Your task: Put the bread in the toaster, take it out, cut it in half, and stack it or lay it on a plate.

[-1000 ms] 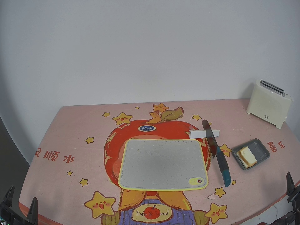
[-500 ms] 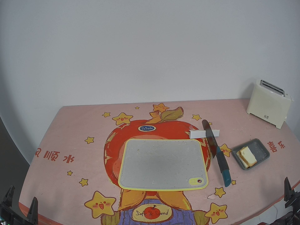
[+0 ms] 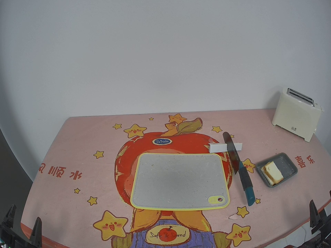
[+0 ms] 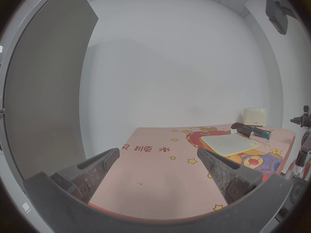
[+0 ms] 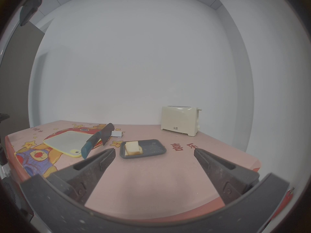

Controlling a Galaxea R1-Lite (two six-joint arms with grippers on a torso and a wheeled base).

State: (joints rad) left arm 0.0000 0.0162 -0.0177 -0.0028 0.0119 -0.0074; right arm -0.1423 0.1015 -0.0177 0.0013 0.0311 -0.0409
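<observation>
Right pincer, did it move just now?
Yes. The right pincer has sunk lower and a bit leftward in the head view, away from the plate.

A smooth, cream, plastic-looking shell is being shown by the toaster, a matt, speckled grey face by the cutting board, a dark, faintly glossy blade by the knife, a matt grey finish by the plate, and a matt printed surface by the table.
</observation>
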